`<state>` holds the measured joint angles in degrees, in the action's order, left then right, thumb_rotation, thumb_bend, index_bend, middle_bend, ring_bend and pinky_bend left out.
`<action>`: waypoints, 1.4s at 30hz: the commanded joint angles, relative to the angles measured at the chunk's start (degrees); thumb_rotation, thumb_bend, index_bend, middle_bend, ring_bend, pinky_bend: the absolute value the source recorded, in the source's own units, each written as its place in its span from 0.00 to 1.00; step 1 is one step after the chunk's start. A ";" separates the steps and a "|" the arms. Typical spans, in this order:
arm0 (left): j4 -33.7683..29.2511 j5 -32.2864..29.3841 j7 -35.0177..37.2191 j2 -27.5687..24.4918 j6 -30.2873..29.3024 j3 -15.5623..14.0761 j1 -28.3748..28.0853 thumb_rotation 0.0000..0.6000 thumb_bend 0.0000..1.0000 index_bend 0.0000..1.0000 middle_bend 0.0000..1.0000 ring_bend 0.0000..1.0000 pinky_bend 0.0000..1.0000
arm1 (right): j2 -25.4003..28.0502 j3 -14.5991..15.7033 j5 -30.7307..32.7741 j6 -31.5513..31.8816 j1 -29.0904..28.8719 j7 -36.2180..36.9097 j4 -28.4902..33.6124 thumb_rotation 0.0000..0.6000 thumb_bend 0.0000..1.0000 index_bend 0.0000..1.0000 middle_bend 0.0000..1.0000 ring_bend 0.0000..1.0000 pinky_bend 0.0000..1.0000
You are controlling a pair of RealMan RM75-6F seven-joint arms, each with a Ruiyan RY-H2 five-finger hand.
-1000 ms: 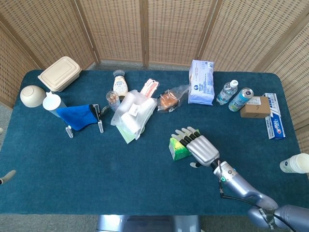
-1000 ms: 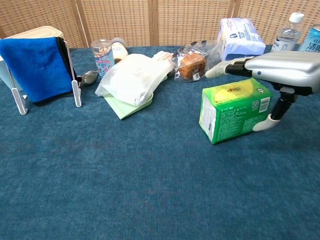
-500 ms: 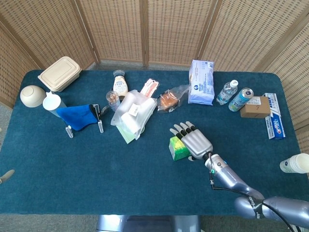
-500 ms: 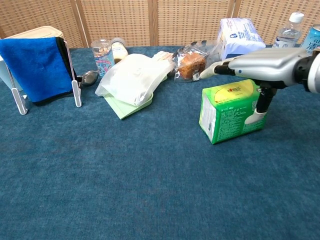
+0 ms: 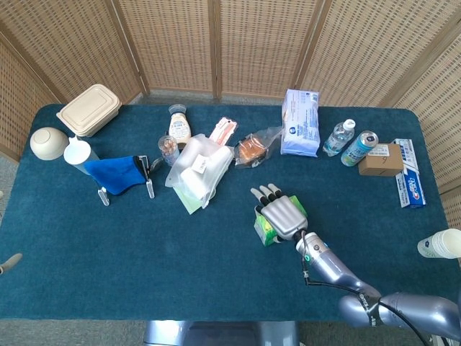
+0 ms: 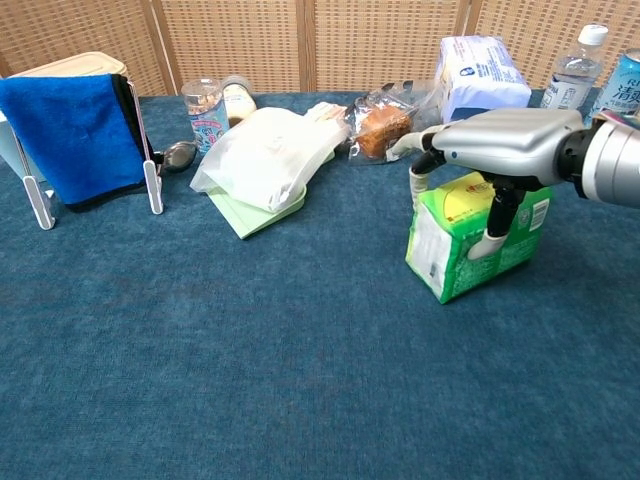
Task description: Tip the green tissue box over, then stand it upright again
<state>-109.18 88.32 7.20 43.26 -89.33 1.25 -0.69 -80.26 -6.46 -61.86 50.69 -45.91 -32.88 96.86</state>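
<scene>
Right hand point(image 6: 497, 150) clamped over tilted green tissue box point(image 6: 470, 240), white tissue showing at its end

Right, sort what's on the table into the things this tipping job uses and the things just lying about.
In the job:
- green tissue box
- right hand, laid over the box's top

Lying about:
- blue cloth on its rack
- white plastic bag
- water bottle
- toothpaste box
- lidded food container

Green and yellow tissue box point(image 6: 470, 235) under silver hand point(image 6: 497, 150). Deep teal tabletop point(image 5: 108, 252). Blue cloth point(image 6: 72, 130), tan woven screen point(image 5: 216, 43).
</scene>
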 commanded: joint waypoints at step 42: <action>-1.54 0.57 -2.13 0.42 1.49 -0.57 -0.63 1.00 0.10 0.00 0.00 0.00 0.00 | -9.68 0.28 -18.62 13.02 12.68 66.81 -15.37 1.00 0.18 0.51 0.09 0.00 0.19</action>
<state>-110.71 88.89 5.07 43.67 -87.85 0.69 -1.31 -89.32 -6.75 -80.03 64.08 -33.67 33.02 82.62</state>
